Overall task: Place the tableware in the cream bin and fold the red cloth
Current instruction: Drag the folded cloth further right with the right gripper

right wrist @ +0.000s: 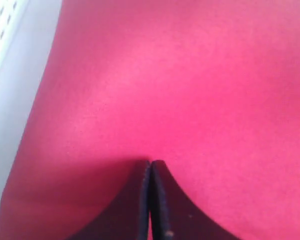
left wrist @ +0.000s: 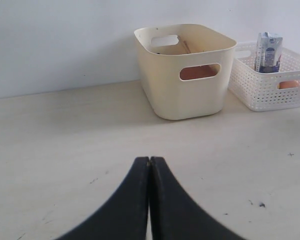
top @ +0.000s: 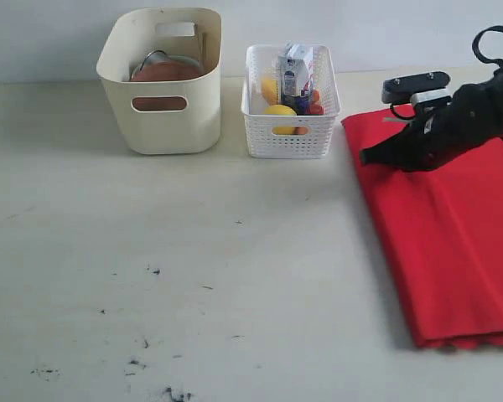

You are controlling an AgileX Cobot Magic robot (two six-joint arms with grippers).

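Note:
The cream bin stands at the back left and holds tableware: a round brown plate leans inside, with a metal rim behind it. In the left wrist view the cream bin shows the brown plate through its handle cutout. The red cloth lies folded in a long strip on the right of the table. My right gripper is shut and hovers low over the cloth's far left corner; the red cloth fills its view, flat beneath the right gripper. My left gripper is shut and empty above bare table.
A white lattice basket beside the bin holds a milk carton and yellow fruit. Dark specks mark the table's near left part. The cloth's near end reaches close to the table's front.

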